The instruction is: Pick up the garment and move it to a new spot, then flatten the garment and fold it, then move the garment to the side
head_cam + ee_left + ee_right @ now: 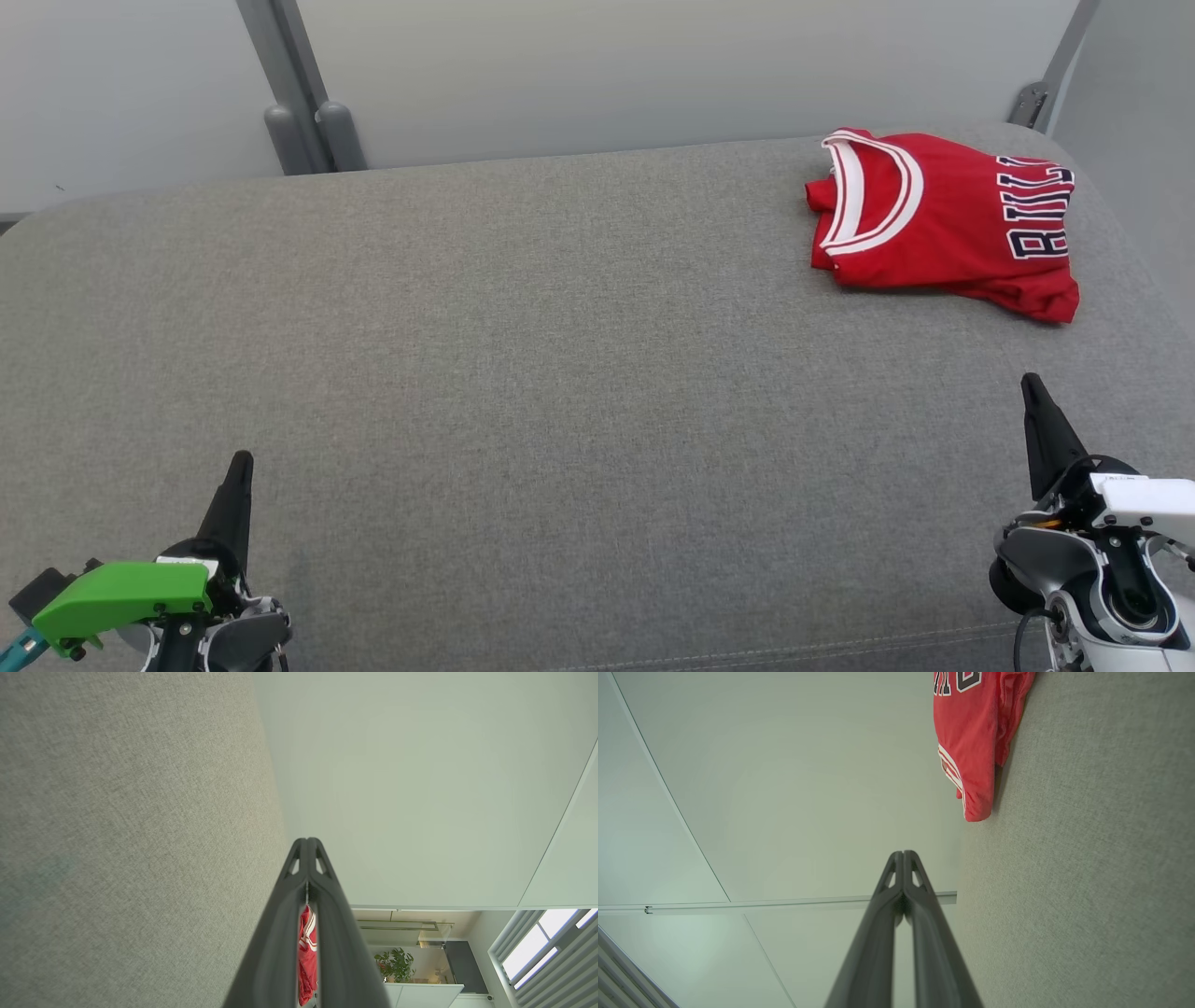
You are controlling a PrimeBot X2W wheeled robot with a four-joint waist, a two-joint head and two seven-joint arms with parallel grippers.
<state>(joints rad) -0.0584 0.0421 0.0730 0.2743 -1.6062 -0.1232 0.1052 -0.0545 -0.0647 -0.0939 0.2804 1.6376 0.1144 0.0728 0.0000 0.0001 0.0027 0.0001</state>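
Grey woven fabric covers the padded work surface (523,373) in the head view. The garment (943,219), a red jersey with white-and-dark trim and dark lettering, lies folded into a compact bundle at the far right of the surface, close to its back edge. The neckline faces the robot's left and the lettering faces its right. The left gripper (239,465) sits at the lower left with its fingers pressed together into one point, holding nothing. The right gripper (1033,387) sits at the lower right in the same condition, near the garment but clear of it. Two grey posts (313,131) stand behind the surface against a pale wall panel (653,65).

In the left wrist view, the left gripper (307,842) shows both fingers meeting at the tips, with nothing between them. The work surface (117,835) occupies the left half. A strip of the garment (307,947) is visible through the slot between the finger shafts, well apart from the tips. A plant (396,963) and window blinds (537,952) appear at the lower right.

In the right wrist view, the right gripper (903,855) has its fingertips in contact and carries nothing. The garment (971,732) rests on the work surface (1087,882) at the top of the view, apart from the fingertips.
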